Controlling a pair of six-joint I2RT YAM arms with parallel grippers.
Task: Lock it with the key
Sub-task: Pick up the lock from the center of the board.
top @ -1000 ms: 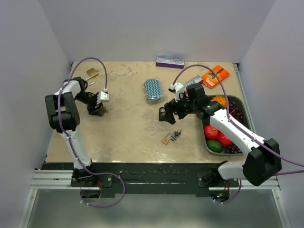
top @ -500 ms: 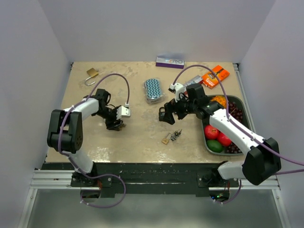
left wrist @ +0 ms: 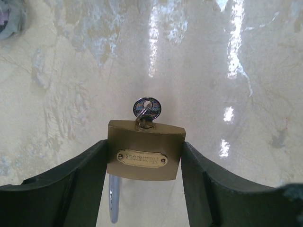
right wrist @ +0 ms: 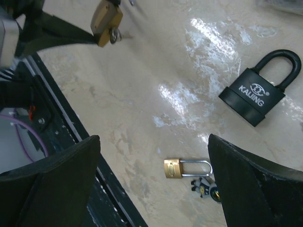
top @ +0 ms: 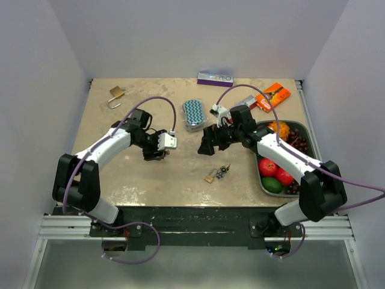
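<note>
My left gripper [top: 154, 152] [left wrist: 144, 165] is shut on the body of a brass padlock [left wrist: 144, 151] and holds it just above the table, left of centre. A silver key [left wrist: 147, 108] sits in its keyhole. One leg of its steel shackle [left wrist: 113, 201] hangs below the body. The same padlock shows at the top left of the right wrist view [right wrist: 106, 18]. My right gripper [top: 206, 146] [right wrist: 154, 138] is wide open and empty above the table centre. A black padlock [right wrist: 258, 94] lies closed on the table beside it.
A small brass padlock [top: 210, 176] [right wrist: 184, 168] and a key bunch [top: 224, 171] lie near the front. Another brass padlock [top: 115, 95] lies far left. A teal pouch [top: 194, 114], a purple box [top: 215, 78], an orange pack [top: 272, 96] and a fruit tray [top: 302, 126] stand behind and right.
My left arm has swung from the far left toward the centre, carrying the brass padlock with the key. My right gripper has shifted slightly left.
</note>
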